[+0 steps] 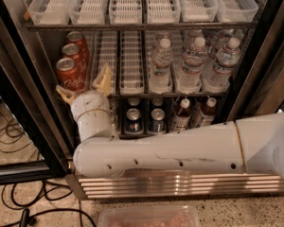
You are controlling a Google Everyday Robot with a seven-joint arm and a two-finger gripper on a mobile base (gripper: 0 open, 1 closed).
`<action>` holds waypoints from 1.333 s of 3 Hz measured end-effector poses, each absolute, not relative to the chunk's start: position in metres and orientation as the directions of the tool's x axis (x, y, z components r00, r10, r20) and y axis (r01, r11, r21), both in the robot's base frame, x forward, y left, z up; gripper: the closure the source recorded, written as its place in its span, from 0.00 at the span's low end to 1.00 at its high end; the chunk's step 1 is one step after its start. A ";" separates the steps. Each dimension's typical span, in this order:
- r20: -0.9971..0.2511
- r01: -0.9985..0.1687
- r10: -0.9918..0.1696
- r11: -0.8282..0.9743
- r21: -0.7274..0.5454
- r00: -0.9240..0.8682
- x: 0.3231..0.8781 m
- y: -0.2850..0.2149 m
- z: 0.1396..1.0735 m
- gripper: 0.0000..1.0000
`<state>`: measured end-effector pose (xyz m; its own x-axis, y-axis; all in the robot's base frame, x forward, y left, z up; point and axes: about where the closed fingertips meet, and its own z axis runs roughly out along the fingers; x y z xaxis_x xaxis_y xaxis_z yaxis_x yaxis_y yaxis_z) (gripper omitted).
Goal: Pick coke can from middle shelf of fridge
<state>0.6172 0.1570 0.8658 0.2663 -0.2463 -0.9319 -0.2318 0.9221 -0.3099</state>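
Three red coke cans stand in a row at the left end of the fridge's middle shelf [132, 92]: the front coke can [69, 75], one behind it [74, 54] and a third further back [79, 38]. My gripper [85, 87] sits on a white wrist just below and to the right of the front can. It is open: one tan finger [65, 95] lies under the can's lower left, the other finger [104, 79] stands to the can's right, in front of an empty clear lane tray [130, 63]. My white arm [170, 148] crosses in front of the bottom shelf.
Water bottles [191, 63] fill the middle shelf's right side. The upper rack holds clear trays [128, 4]. Dark blue cans [132, 119] and brown bottles [181, 113] stand below. A black door frame [23, 112] is at the left, with cables [19, 207] on the floor, a ribbed steel panel [180, 184] and a plastic container [149, 217].
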 end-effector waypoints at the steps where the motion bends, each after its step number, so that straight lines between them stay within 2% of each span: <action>1: -0.934 -0.258 -0.231 0.918 -0.302 0.272 0.610 0.159 0.869 0.13; 2: -0.951 -0.339 -0.194 0.901 -0.270 0.240 0.600 0.172 0.865 0.32; 3: -0.970 -0.418 -0.154 0.881 -0.222 0.190 0.590 0.190 0.854 0.39; 4: -0.978 -0.458 -0.135 0.867 -0.195 0.160 0.586 0.202 0.848 0.41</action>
